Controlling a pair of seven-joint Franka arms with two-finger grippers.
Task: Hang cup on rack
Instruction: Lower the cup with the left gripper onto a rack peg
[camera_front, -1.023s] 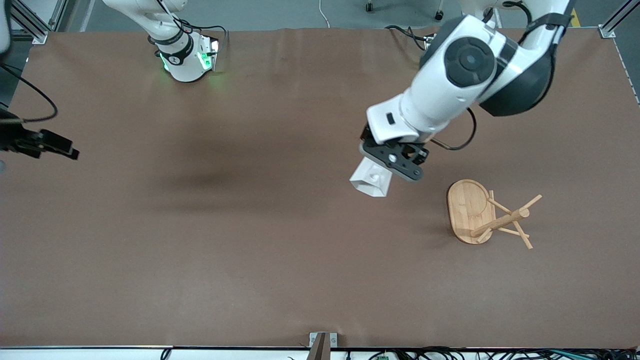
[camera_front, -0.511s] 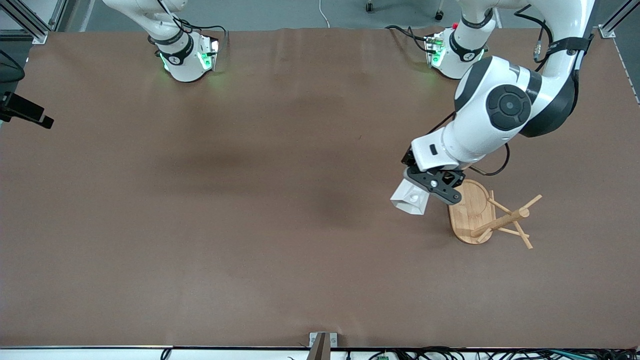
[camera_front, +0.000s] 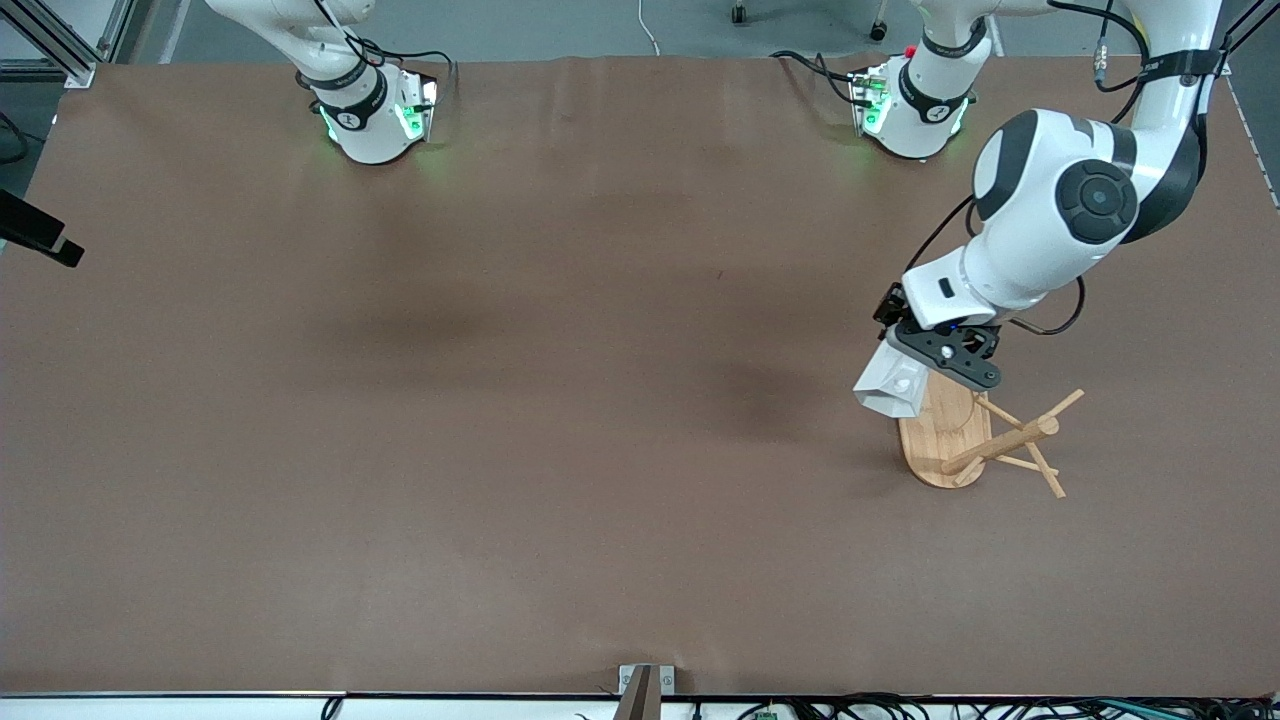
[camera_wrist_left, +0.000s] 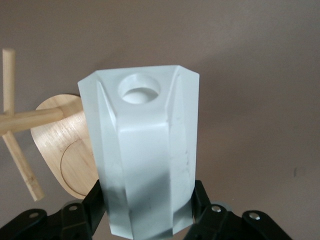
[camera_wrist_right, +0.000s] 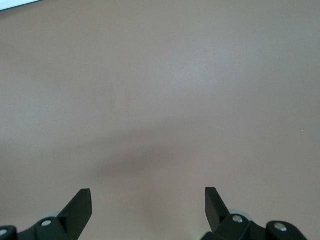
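Since the earlier frames, the white faceted cup (camera_front: 888, 385) is being carried by the clenched left claw (camera_front: 935, 350) across to the bamboo mug tree (camera_front: 975, 438), now over its base edge; hanging looks near. The right claw (camera_wrist_right: 148, 205) is waiting, spread wide, over bare tabletop (camera_front: 500, 450).

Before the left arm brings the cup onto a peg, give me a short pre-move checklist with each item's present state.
1. Left gripper shut on the cup: ok; fingers clamp its sides.
2. Cup off the table, over the rack's base edge: ok.
3. Handle hole unobstructed: ok.
4. Rack upright, pegs free: ok.
5. Hole lined up with a peg: not ok; the pegs stand to one side of the cup in the left wrist view.
6. Right gripper out of the way: ok; open over bare table, waiting.
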